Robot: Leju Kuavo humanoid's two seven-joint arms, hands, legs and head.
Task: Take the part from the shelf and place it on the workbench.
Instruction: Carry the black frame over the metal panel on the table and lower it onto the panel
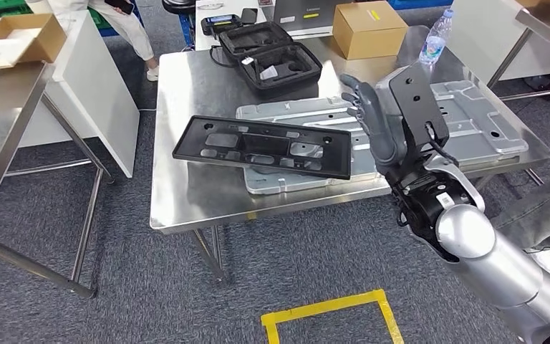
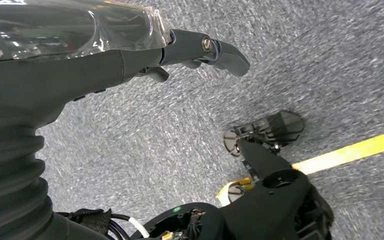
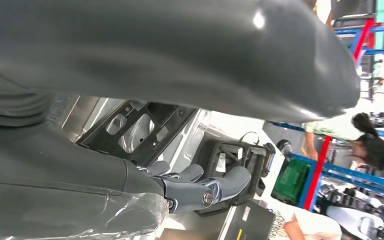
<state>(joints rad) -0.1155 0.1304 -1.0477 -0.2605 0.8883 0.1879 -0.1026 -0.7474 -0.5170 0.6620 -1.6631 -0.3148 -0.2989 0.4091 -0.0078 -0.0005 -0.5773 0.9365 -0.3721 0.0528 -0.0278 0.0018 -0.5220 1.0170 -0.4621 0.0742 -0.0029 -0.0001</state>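
**A:** Start with your right hand (image 1: 372, 118). It hangs above the workbench (image 1: 186, 193), near the middle of its right half, fingers spread and slightly curled, with nothing in them.

**B:** And the part?

**A:** The black part (image 1: 261, 146), a long flat frame with cut-outs, lies on the workbench apart from your hand. One end rests on the bare steel toward the left edge; the other end sits on the grey metal plates (image 1: 473, 118) stacked across the right half, so it lies a little tilted.

**B:** Your left hand?

**A:** The left hand (image 2: 130, 55) hangs over grey carpet (image 2: 180, 125), fingers loosely extended, holding nothing. A yellow tape line (image 2: 350, 150) crosses the floor near it.

**B:** What else is on the surface?

**A:** Toward the far edge you have an open black case (image 1: 272, 57), a cardboard box (image 1: 369, 29) and a clear water bottle (image 1: 435, 36) near the far right corner.

**B:** And the room?

**A:** A steel-framed shelf (image 1: 14, 107) stands to your left with an open carton (image 1: 18, 39) on top. A yellow tape square (image 1: 329, 315) marks the carpet in front of the workbench. A person's leg (image 1: 544, 208) shows at the right.
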